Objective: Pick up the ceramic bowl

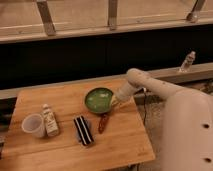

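The ceramic bowl (98, 99) is round, shallow, glossy green with a darker rim. It sits on the wooden table (60, 150), toward its back right. My gripper (115, 102) is at the bowl's right rim, at the end of the white arm (150, 85) that reaches in from the right. A small red elongated object (103, 123) lies just in front of the bowl. A whitish translucent cup (33, 125) stands at the front left.
A small bottle with a label (49, 120) stands next to the cup. A black flat object with white stripes (83, 130) lies in the middle front. A clear bottle (187, 61) stands on the ledge at the back right. A dark wall runs behind the table.
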`<action>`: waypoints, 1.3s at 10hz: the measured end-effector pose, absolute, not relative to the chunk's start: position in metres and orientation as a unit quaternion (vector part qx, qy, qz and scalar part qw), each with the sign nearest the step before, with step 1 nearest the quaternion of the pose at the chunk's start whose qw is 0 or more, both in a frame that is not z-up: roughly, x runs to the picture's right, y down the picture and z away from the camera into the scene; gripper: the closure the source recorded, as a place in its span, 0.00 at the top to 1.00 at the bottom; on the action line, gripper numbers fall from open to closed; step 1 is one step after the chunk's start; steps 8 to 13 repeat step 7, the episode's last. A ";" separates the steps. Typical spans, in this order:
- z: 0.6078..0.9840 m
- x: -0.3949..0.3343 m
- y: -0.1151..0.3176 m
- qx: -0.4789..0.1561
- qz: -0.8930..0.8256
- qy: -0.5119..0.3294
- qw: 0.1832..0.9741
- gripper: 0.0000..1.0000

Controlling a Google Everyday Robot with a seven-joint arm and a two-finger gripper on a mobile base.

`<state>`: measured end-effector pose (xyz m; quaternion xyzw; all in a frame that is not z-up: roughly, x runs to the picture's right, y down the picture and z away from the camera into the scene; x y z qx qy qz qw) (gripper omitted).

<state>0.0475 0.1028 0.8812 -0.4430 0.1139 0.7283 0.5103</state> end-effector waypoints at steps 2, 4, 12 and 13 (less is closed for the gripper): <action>0.846 0.028 0.074 -0.468 0.716 0.067 0.513 0.12; 0.809 0.023 0.047 -0.478 0.716 0.026 0.509 0.12; 0.757 0.016 0.001 -0.495 0.717 -0.050 0.488 0.12; 0.757 0.016 0.001 -0.495 0.717 -0.050 0.488 0.12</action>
